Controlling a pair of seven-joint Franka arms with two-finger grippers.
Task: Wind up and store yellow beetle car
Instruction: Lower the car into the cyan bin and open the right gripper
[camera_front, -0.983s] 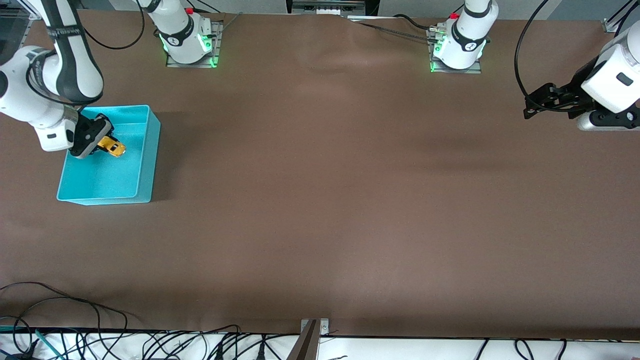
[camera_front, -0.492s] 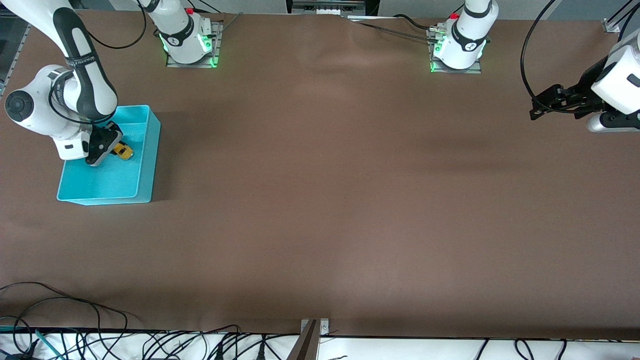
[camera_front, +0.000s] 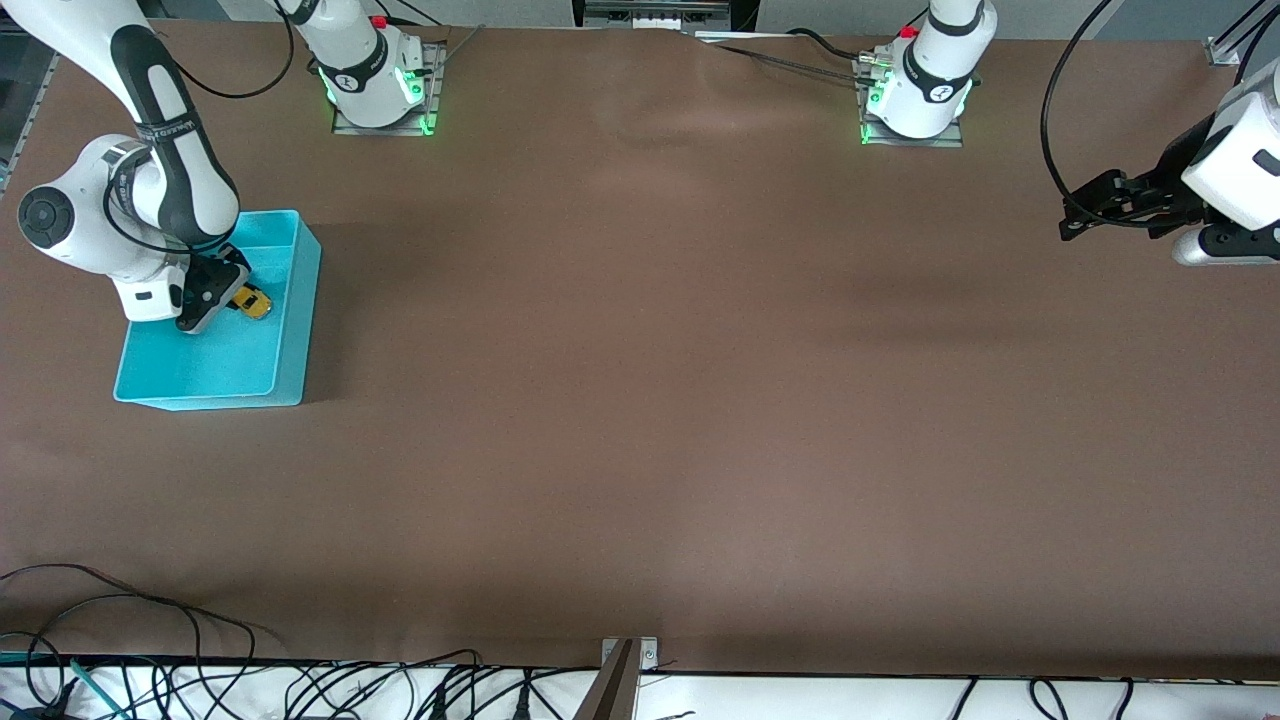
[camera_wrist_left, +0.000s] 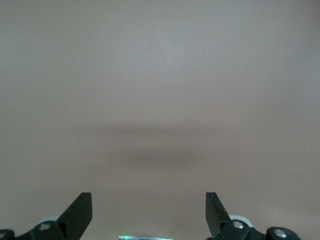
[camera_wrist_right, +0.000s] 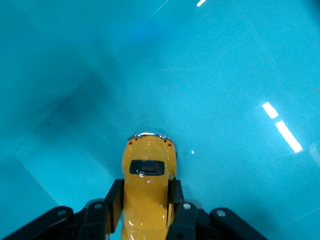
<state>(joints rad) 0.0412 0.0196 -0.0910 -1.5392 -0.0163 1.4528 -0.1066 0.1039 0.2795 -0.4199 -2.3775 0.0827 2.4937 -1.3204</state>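
The yellow beetle car (camera_front: 250, 302) is held low inside the cyan bin (camera_front: 290, 340) at the right arm's end of the table. My right gripper (camera_front: 228, 300) is shut on the car. In the right wrist view the car (camera_wrist_right: 147, 192) sits between the two fingers (camera_wrist_right: 114, 202), its rounded end and dark window seen from above. I cannot tell whether its wheels touch the floor. My left gripper (camera_front: 1085, 212) is open and empty, up over the left arm's end of the table. The left wrist view shows its fingertips (camera_wrist_left: 80, 210) spread wide over bare brown table.
The two arm bases (camera_front: 375, 80) (camera_front: 915, 90) stand along the table's back edge. Cables (camera_front: 150, 640) lie along the edge nearest the front camera. The brown table top (camera_front: 650, 400) spreads between the bin and the left arm.
My right gripper has lowered deeper into the bin with the car over the last second. My left arm drew slightly toward its end of the table, then stayed still.
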